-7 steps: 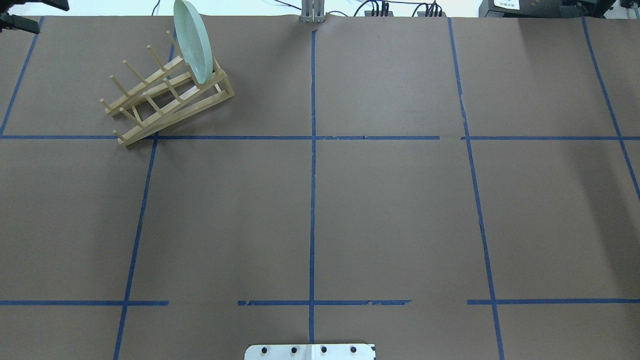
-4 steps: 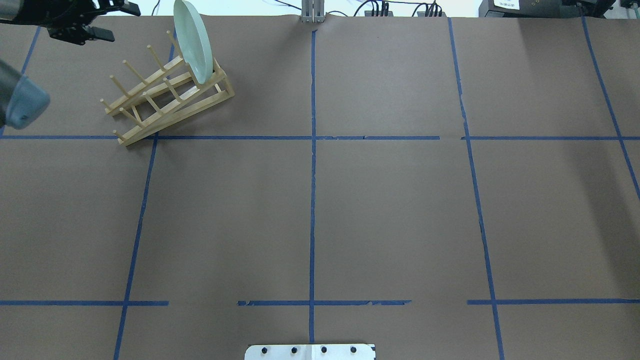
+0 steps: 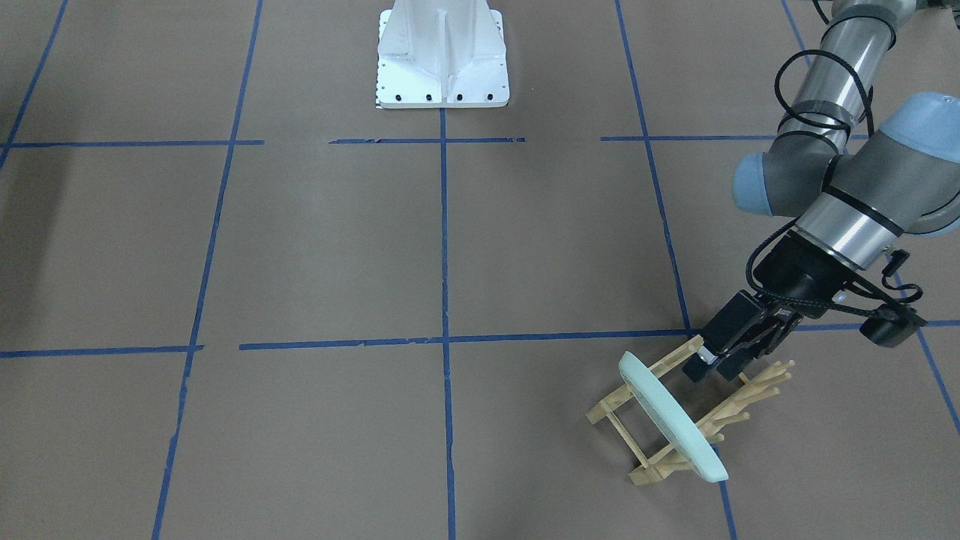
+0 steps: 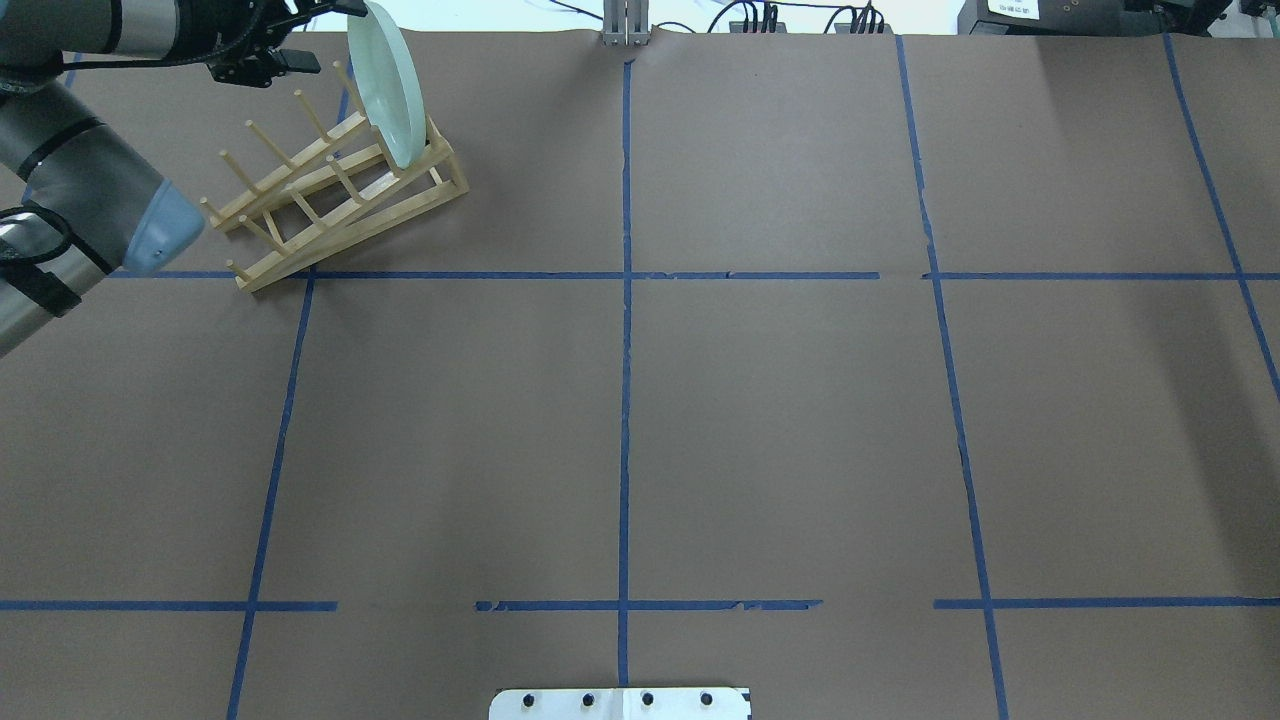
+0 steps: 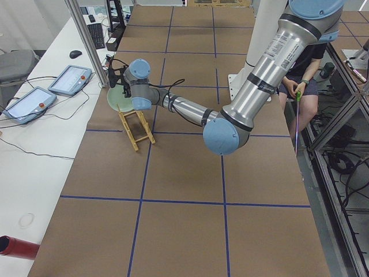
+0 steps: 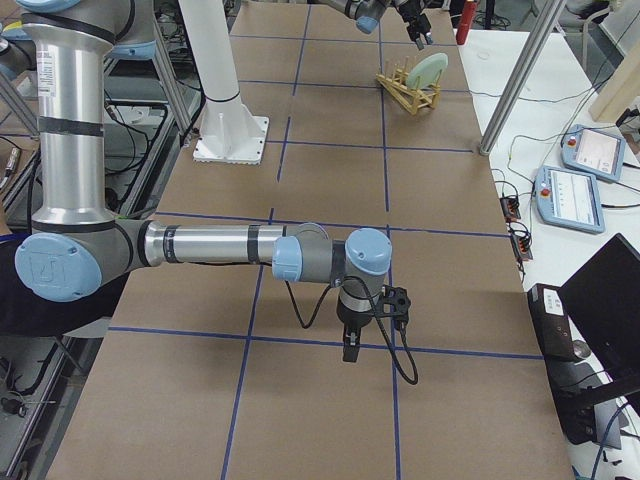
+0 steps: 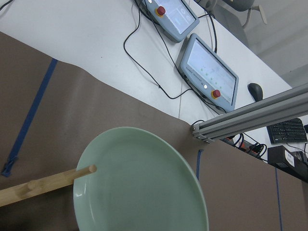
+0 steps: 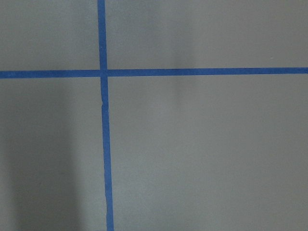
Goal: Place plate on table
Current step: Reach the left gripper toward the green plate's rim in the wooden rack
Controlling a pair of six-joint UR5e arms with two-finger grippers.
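The pale mint-green plate (image 4: 385,80) stands on edge in the end slot of the wooden peg rack (image 4: 330,190), at the far left of the brown table (image 4: 780,420). The plate also shows in the front view (image 3: 671,420) and fills the lower left wrist view (image 7: 139,187). My left gripper (image 4: 318,35) is open and empty. It hovers over the rack's pegs, close beside the plate's hollow face, and does not touch it (image 3: 716,366). My right gripper (image 6: 345,350) hangs low over the table on the other side. I cannot tell whether it is open or shut.
The white bolted base (image 3: 442,56) sits at the table's near edge. An aluminium post (image 7: 250,115) and two teach pendants (image 7: 207,72) stand just beyond the far edge behind the plate. Blue tape lines (image 8: 103,144) cross the table under the right wrist.
My left arm has come in from the left. Its open gripper has moved right, from the table's far left corner to just beside the plate. The plate and rack have not moved.
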